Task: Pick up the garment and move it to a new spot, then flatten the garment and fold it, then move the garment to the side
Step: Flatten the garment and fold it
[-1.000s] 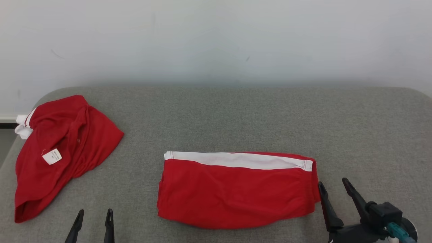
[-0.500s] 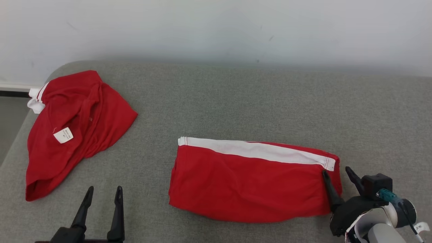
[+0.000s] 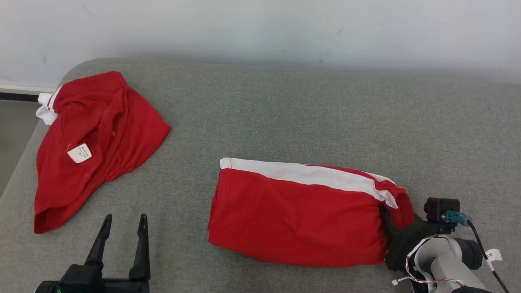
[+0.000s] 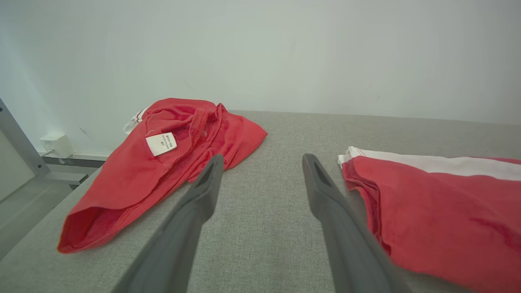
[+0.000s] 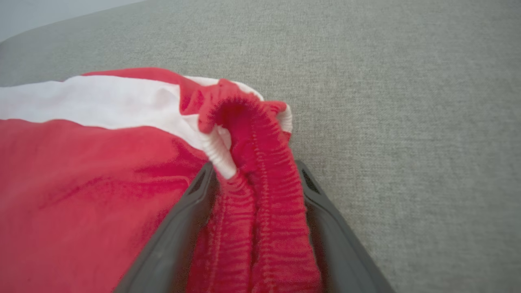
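Note:
The garment [image 3: 293,215] is a pair of red shorts with a white side stripe, folded flat at the middle of the grey cushioned surface [image 3: 285,114]. My right gripper [image 3: 397,213] is at its right end, open. The bunched elastic waistband [image 5: 260,162] lies between the two fingers and touches both. One finger [image 3: 384,217] rests on top of the cloth and the other is hidden behind it. My left gripper [image 3: 124,221] hovers open and empty near the front edge, left of the garment [image 4: 439,211], with its fingertips apart over bare fabric [image 4: 262,167].
A second red garment [image 3: 89,138] with a white label lies crumpled at the far left corner, seen also in the left wrist view [image 4: 163,162]. A pale wall stands behind the surface. The surface's left edge drops off beside that heap.
The camera has shifted down and left. My right gripper has pushed in onto the garment's right end, and the waistband now bunches up between its fingers. The left gripper keeps its pose.

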Controlling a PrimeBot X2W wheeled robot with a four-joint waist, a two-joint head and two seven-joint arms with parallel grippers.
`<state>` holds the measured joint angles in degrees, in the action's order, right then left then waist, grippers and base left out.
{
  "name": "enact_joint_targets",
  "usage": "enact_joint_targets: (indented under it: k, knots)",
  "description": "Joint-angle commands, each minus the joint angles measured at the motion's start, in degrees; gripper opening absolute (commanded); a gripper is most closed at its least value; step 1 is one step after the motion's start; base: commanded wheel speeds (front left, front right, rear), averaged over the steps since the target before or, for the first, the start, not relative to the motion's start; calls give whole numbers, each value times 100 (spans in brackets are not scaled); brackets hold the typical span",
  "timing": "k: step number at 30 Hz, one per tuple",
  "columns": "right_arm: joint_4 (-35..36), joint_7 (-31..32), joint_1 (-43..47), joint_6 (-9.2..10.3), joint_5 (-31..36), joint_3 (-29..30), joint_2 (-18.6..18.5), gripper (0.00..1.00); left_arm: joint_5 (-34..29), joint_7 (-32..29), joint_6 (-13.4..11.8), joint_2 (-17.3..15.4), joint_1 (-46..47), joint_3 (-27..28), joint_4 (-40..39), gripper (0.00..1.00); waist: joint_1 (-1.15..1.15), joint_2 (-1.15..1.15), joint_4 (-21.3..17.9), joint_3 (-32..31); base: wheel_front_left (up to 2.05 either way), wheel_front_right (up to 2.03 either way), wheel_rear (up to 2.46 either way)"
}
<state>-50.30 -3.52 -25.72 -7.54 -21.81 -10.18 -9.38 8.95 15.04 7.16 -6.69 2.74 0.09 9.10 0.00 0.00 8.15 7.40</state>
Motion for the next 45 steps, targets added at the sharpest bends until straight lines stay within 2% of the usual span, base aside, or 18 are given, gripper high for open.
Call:
enact_joint_targets:
  k: [1, 8, 14, 20, 24, 31, 37, 41, 45]
  knots:
    - [-205, 150, 60, 12, -103, -90, 65, 0, -47, 20, 39, 20, 72, 16, 26, 100, 0, 0, 9, -7, 0, 0, 0]
    - [-343, -22, -155, 14, -400, -293, -187, 0, -53, 20, 27, 31, -48, 80, 48, 100, 0, 0, -76, -104, 0, 0, 0]
    - [-268, -13, -215, 14, -714, -438, -819, 0, -93, 20, 31, 62, -266, 139, 0, 100, 0, 0, -314, -295, 0, 0, 0]
    - [-101, 197, -106, 14, -984, -442, -1722, 0, -132, 20, 26, 78, -329, 154, -45, 100, 0, 0, -477, -364, 0, 0, 0]
    - [89, 456, -97, 13, -1219, -460, -1994, 0, -126, 20, 27, 72, -389, 188, -58, 100, 0, 0, -584, -404, 0, 0, 0]
    - [888, 1661, -146, 12, -2474, -333, -1641, 0, -147, 20, 28, 98, -449, 201, -4, 100, 0, 0, -778, -515, 0, 0, 0]
    - [1368, 2592, -193, 13, -3219, -160, -1228, 0, -154, 20, 29, 127, -411, 150, 21, 100, 0, 0, -778, -584, 0, 0, 0]
    - [1397, 3057, -336, 13, -3526, 106, -861, 0, -153, 20, 29, 163, -373, 92, 24, 100, 0, 0, -713, -585, 0, 0, 0]
    - [1299, 3346, -517, 13, -3522, 271, -506, 0, -156, 20, 29, 196, -327, -2, 30, 100, 0, 0, -606, -565, 0, 0, 0]
